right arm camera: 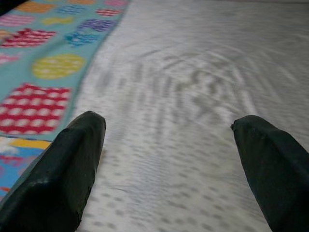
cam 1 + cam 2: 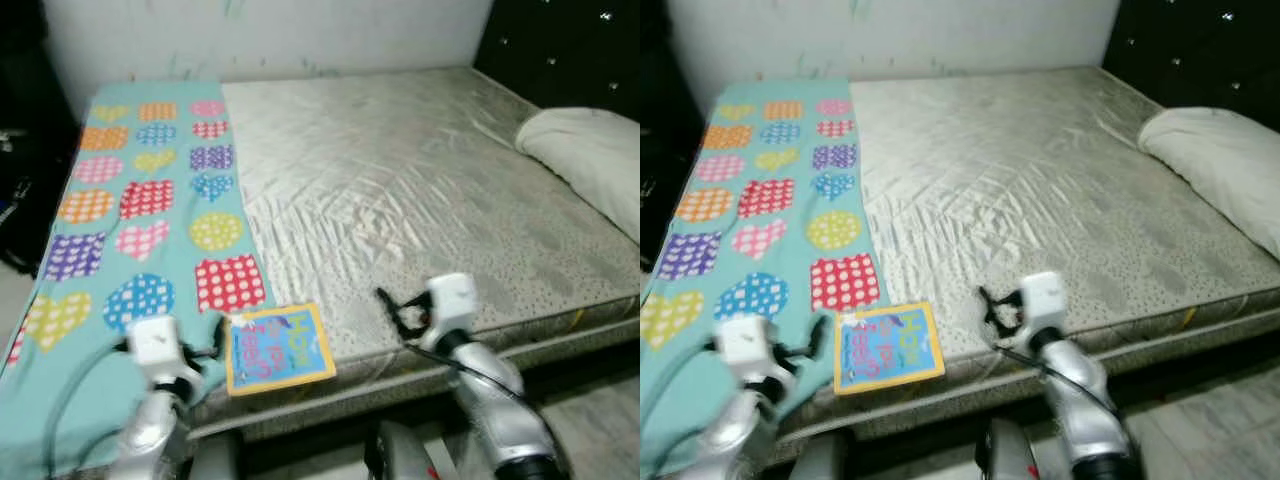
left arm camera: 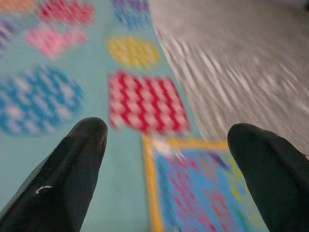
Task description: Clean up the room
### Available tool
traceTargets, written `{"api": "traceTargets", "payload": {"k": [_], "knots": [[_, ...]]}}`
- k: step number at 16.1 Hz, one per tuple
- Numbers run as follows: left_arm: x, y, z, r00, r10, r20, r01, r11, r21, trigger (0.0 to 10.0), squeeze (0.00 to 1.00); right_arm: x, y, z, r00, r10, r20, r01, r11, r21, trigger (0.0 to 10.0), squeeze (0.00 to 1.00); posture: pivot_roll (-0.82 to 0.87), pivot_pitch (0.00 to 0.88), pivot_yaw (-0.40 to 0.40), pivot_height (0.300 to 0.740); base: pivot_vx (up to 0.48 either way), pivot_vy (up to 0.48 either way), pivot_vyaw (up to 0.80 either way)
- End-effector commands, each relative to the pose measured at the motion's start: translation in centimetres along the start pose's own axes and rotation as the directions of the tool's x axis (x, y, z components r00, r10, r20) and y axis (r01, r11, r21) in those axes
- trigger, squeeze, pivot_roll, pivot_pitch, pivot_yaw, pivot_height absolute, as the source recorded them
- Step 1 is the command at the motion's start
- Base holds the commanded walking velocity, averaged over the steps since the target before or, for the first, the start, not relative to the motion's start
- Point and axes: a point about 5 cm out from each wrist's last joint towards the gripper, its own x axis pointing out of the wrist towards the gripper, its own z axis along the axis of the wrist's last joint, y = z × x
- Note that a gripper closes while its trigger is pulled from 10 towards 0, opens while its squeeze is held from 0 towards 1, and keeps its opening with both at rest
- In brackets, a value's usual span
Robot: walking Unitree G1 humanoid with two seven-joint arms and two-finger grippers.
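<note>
Bed [image 2: 430, 190] with a cream patterned mattress took up most of the scene, near edge running across in front of the robot. A teal blanket [image 2: 150, 200] printed with dotted hearts, circles and squares lay along the bed's left side, from the far wall to the near edge. A children's book [image 2: 279, 348] with a yellow border and blue cover lay flat at the near edge, partly on the blanket's right border and partly on the mattress, its near edge about at the mattress edge. A white pillow [image 2: 590, 155] sat at the far right by the dark tufted headboard [image 2: 565, 45].

Left gripper [image 2: 215, 338] was held over the blanket just left of the book, fingers spread apart, nothing between them; in the left wrist view the book's corner showed between the two black fingers [image 3: 72, 164], contact not clear. Right gripper [image 2: 392, 312] hovered over the bare mattress right of the book, fingers also spread wide and empty. Both wrist views were blurred.
</note>
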Motion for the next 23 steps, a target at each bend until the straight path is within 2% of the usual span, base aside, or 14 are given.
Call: {"api": "traceTargets", "payload": {"k": [1, 3, 5, 6, 10, 12, 15, 19, 23], "knots": [[0.0, 0.7, 0.0, 0.999, 0.032, -0.018, -0.032, 0.999, -0.011, 10.0, 0.00, 0.1, 0.6, 0.2, 1.000, 0.014, 0.008, -0.014, 1.000, 0.004, 10.0, 0.00, -0.07, 0.010, -0.035, 0.603, 0.000, 0.000, 0.00], [0.4, 0.0, -0.8, 0.997, 0.021, -0.068, -0.026, 0.996, -0.084, 10.0, 0.00, -0.2, 0.4, 0.1, 1.000, 0.006, -0.007, -0.006, 1.000, -0.008, 10.0, 0.00, -0.09, 0.033, -0.050, 0.603, 0.000, 0.000, 0.00], [0.5, 0.0, -1.8, 0.992, 0.044, -0.116, -0.060, 0.989, -0.132, 10.0, 0.00, -0.7, -0.3, 0.2, 1.000, -0.004, -0.019, 0.003, 1.000, -0.030, 10.0, 0.00, -0.11, 0.058, -0.057, 0.603, 0.000, 0.000, 0.00], [0.6, 0.3, -2.3, 0.989, 0.059, -0.138, -0.083, 0.981, -0.178, 10.0, 0.00, -1.1, -1.1, 0.2, 0.999, -0.024, -0.029, 0.023, 0.999, -0.048, 10.0, 0.00, -0.13, 0.068, -0.059, 0.603, 0.000, 0.000, 0.00], [0.9, 1.6, -2.9, 0.975, 0.127, -0.183, -0.170, 0.955, -0.241, 10.0, 0.00, -2.3, -3.4, 0.6, 0.995, -0.090, -0.041, 0.087, 0.993, -0.076, 10.0, 0.00, -0.15, 0.088, -0.064, 0.603, 0.000, 0.000, 0.00], [0.8, 2.3, -2.7, 0.970, 0.160, -0.184, -0.199, 0.954, -0.224, 10.0, 0.00, -2.9, -4.2, 0.5, 0.992, -0.107, -0.061, 0.101, 0.990, -0.094, 10.0, 0.00, -0.16, 0.105, -0.072, 0.603, 0.000, 0.000, 0.00], [0.4, 3.2, -2.9, 0.963, 0.193, -0.189, -0.232, 0.949, -0.214, 10.0, 0.00, -3.3, -4.5, 0.3, 0.991, -0.115, -0.073, 0.105, 0.986, -0.130, 10.0, 0.00, -0.16, 0.121, -0.080, 0.603, 0.000, 0.000, 0.00], [0.8, 2.7, -2.6, 0.969, 0.171, -0.179, -0.210, 0.951, -0.227, 10.0, 0.00, -3.4, -3.7, 0.4, 0.994, -0.088, -0.068, 0.082, 0.993, -0.081, 10.0, 0.00, -0.16, 0.120, -0.078, 0.586, 0.000, 0.000, 0.26], [0.9, 2.4, -2.7, 0.970, 0.165, -0.178, -0.204, 0.952, -0.229, 10.0, 0.00, -3.4, -3.8, 0.5, 0.993, -0.097, -0.062, 0.093, 0.994, -0.062, 10.0, 0.00, -0.17, 0.115, -0.068, 0.586, 0.000, 0.000, 0.00]]}}
